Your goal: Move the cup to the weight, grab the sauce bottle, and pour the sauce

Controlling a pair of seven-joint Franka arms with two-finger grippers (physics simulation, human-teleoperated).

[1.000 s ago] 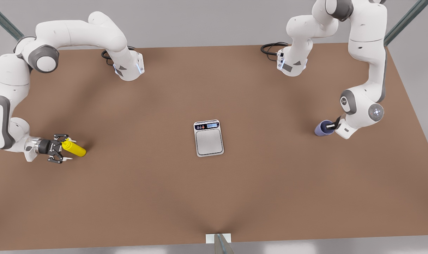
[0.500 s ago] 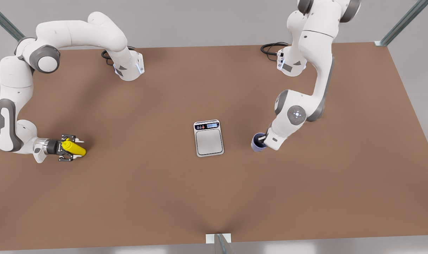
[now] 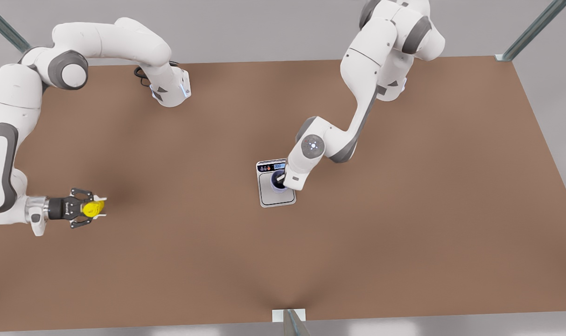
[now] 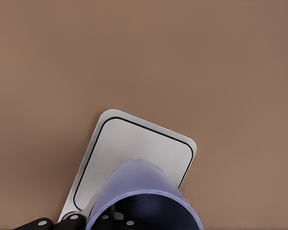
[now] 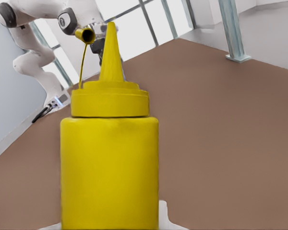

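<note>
Looking down in the front view, we see our left claw [image 3: 280,179] gripping the cup [image 3: 277,182] upright over the weight [image 3: 276,198] at mid-counter [image 3: 404,233]. Our right claw [image 3: 94,208] clamps the sauce bottle [image 3: 93,208] at the front view's left. Left wrist view: cup [image 4: 144,199] mouth tilts toward camera above weight [image 4: 134,148]. Right wrist view: sauce bottle [image 5: 109,167] stands upright, nozzle up.

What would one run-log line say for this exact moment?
left gripper: holds cup over scale | right gripper: shut on sauce bottle, front view's left | pour: not started

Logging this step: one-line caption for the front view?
Left gripper holds cup over weight; right gripper grips sauce bottle.
</note>
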